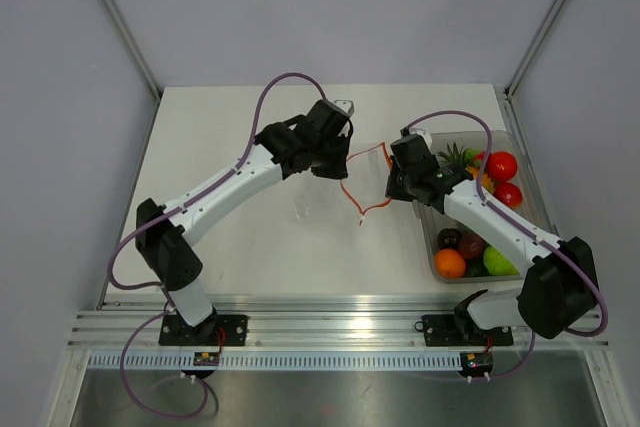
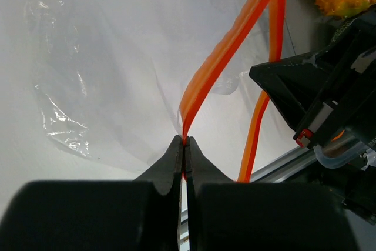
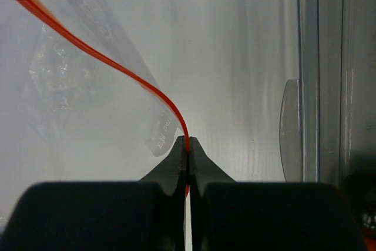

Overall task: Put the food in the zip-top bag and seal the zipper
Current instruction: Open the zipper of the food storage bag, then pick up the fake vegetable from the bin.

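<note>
Zip-top bag [image 1: 318, 209], just left of the bin [image 1: 427, 247] holding the food [image 1: 501, 166]: film limp, light, likely slippery; grip the stiffer zipper [image 2: 218, 63], where left gripper [image 2: 184, 145] and right gripper [image 3: 188, 143] are each pinched closed.

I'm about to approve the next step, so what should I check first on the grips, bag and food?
1. Left jaws shut on the zipper: ok.
2. Right jaws shut on the zipper: ok, pinched at the tips.
3. Bag mouth parted: ok, the two strips run apart between the arms.
4. Food in the bag: not ok, the pieces that show lie in the bin.
5. An arm free to fetch food: not ok, both hold the zipper.
6. Bag free of tears: cannot tell.
</note>
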Robot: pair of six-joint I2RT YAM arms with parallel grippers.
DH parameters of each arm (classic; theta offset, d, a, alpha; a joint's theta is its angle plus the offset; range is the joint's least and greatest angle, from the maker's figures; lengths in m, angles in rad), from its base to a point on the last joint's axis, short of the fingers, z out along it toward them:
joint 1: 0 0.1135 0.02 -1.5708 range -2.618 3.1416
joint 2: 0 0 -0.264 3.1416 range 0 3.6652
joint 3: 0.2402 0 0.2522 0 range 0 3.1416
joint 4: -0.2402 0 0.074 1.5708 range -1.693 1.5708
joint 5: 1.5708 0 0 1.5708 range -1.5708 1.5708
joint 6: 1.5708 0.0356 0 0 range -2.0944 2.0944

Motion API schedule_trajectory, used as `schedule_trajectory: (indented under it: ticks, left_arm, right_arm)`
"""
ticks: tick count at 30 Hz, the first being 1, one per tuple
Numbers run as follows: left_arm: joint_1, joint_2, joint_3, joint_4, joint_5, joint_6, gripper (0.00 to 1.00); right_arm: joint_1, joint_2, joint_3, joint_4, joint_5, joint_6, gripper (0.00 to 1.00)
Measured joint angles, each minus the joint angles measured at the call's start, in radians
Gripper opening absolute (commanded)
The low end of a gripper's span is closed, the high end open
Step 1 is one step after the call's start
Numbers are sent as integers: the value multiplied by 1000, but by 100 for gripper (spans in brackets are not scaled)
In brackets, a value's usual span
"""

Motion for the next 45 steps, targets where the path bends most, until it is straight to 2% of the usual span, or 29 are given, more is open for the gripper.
schedule_trajectory:
  ticks: [3,4,5,7,8,11,17,25,30,36,45]
  left_arm:
    - [-3,24,-11,14,10,-11,0]
    - [-3,29,-11,19,11,-14,0]
    - [-4,34,-9,23,12,-18,0]
    - [-5,44,-3,31,12,-23,0]
    - [-5,52,5,34,12,-23,0]
    - [-6,80,36,41,12,-23,0]
    - [-5,122,75,43,4,-23,0]
    - [3,155,90,43,-5,-18,0]
    - [11,162,90,43,-8,-11,0]
    - [16,163,90,43,-7,1,0]
    - [22,163,90,43,-7,8,0]
  right_arm:
    - [-11,5,-19,1,0,-7,14]
    - [-12,5,-21,-1,0,-11,22]
    - [-13,5,-21,-2,0,-13,34]
    - [-15,2,-20,-2,-5,-19,45]
    - [-16,0,-20,-5,-9,-24,55]
    - [-21,-30,-20,-16,-19,-29,64]
    - [-35,-154,22,-99,-10,-30,67]
    - [-78,-318,88,-228,82,-30,74]
    - [-286,-348,90,-303,114,-45,76]
    - [-492,-294,84,-306,109,-72,76]
    - [-613,2,104,-193,102,-80,76]
